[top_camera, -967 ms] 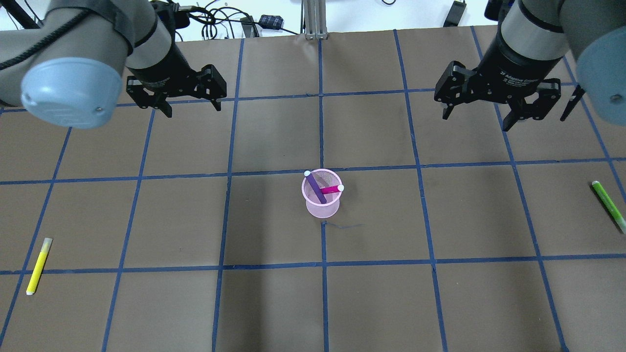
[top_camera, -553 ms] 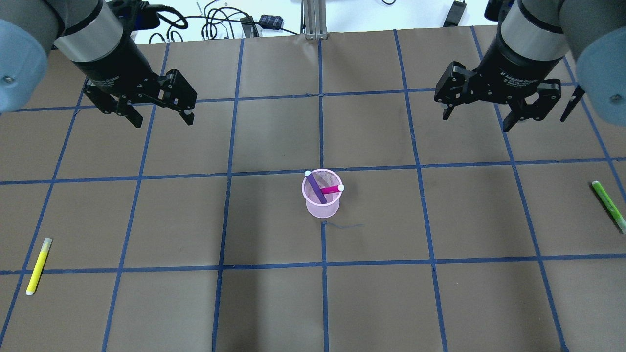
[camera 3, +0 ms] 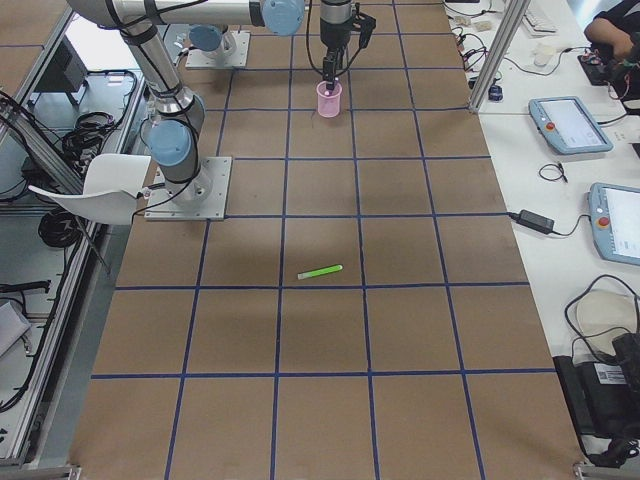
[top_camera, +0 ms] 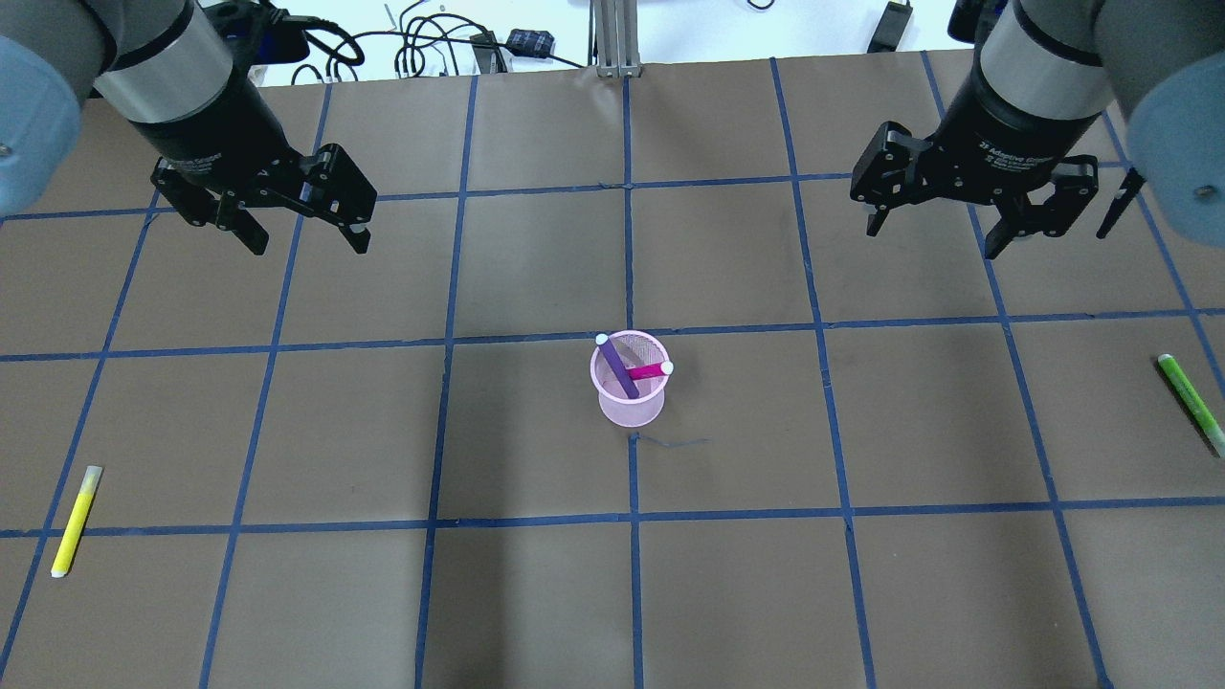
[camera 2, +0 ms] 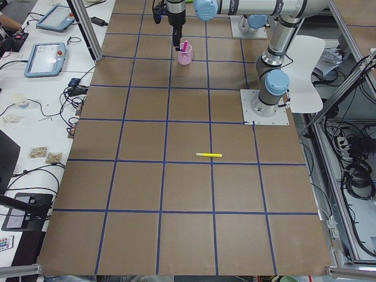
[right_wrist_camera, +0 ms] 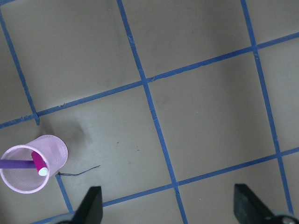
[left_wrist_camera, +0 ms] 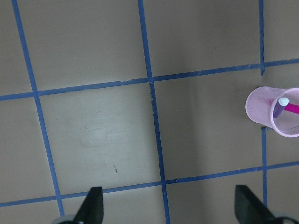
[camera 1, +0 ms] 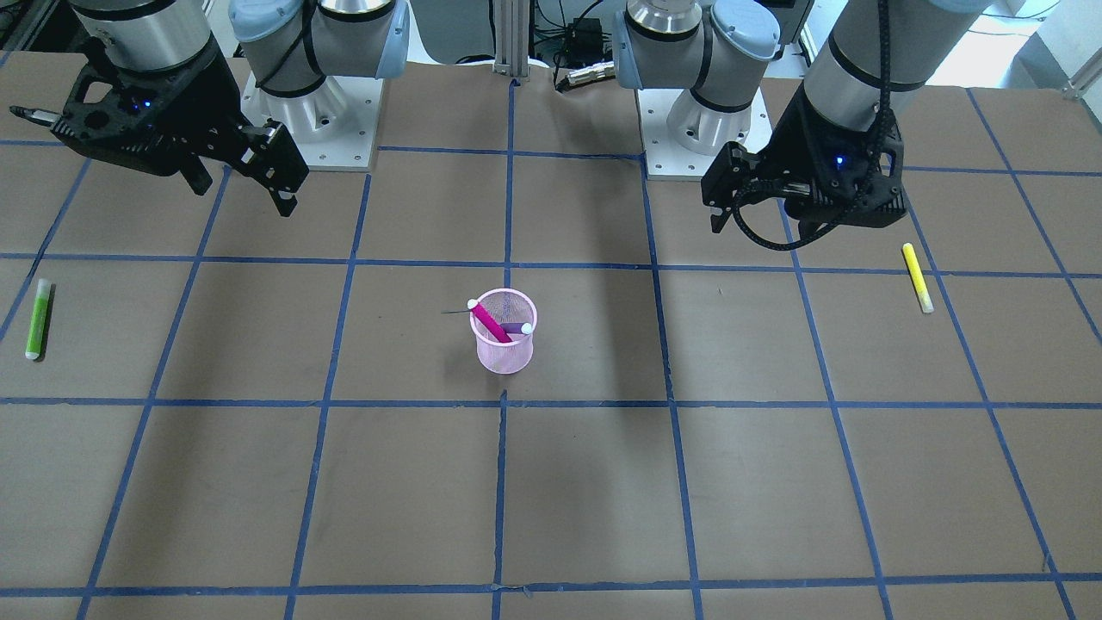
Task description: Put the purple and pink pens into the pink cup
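Observation:
The pink mesh cup point(top_camera: 632, 411) stands upright near the table's centre, also in the front view point(camera 1: 505, 357). The purple pen point(top_camera: 617, 368) and the pink pen point(top_camera: 651, 370) both stand inside it, leaning on the rim and crossing each other. My left gripper point(top_camera: 308, 239) is open and empty, raised over the far left of the table, well away from the cup. My right gripper point(top_camera: 933, 239) is open and empty, raised at the far right. The left wrist view shows the cup point(left_wrist_camera: 257, 105) at its right edge. The right wrist view shows it point(right_wrist_camera: 53, 147) at the lower left.
A yellow highlighter point(top_camera: 76, 522) lies near the front left edge. A green highlighter point(top_camera: 1190, 402) lies near the right edge. Cables point(top_camera: 431, 43) lie beyond the table's far edge. Blue tape lines grid the brown table top.
My left arm has swung to the left and slightly nearer, its gripper still open. The right arm, cup and pens have not moved.

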